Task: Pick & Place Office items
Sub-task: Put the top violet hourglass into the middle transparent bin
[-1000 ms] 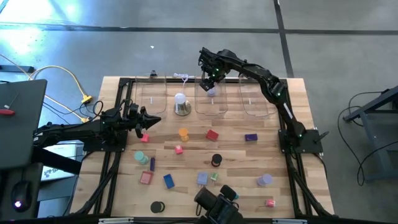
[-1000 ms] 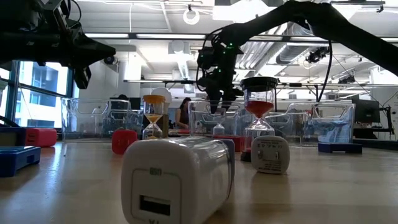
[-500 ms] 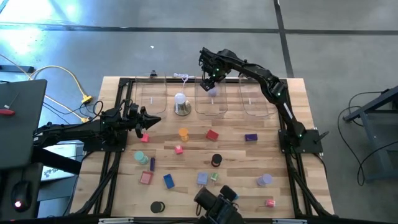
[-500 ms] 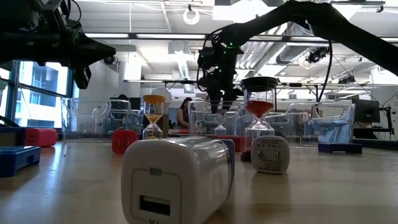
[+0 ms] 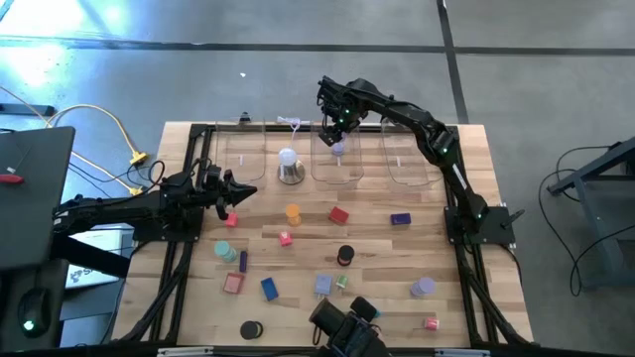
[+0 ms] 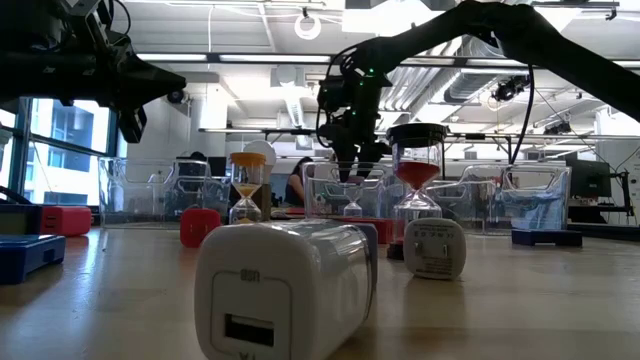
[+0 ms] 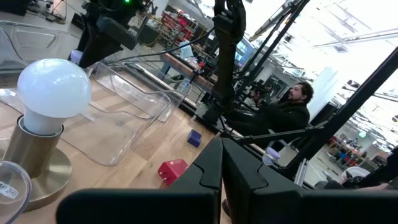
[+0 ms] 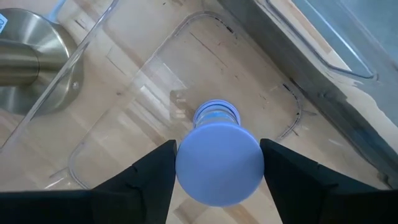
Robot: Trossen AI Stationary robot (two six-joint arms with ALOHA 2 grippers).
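Observation:
My right gripper (image 5: 337, 139) reaches to the far edge and points down over the middle clear bin (image 5: 337, 171). It is shut on a lavender hourglass-shaped piece (image 8: 217, 163). Other office items lie scattered on the wood. Among them are a red block (image 5: 339, 214), an orange cylinder (image 5: 292, 212), a purple block (image 5: 400, 219) and a black timer (image 5: 344, 256). My left gripper (image 5: 239, 188) is shut with nothing in it, and waits level above the table's left side. My right gripper pinches the piece's round top cap (image 8: 181, 167) between its two fingers, one on each side. The fingers come from above, pointing down. The piece hangs upright below them, its lower disc (image 8: 216, 115) over the bin's floor; whether it touches the floor I cannot tell.
A white dome on a silvery base (image 5: 289, 166) stands just left of the middle bin. Two more clear bins (image 5: 243, 159) (image 5: 409, 159) flank it along the far edge. A black camera mount (image 5: 342, 322) sits at the near edge. A person (image 7: 292, 115) sits beyond the table.

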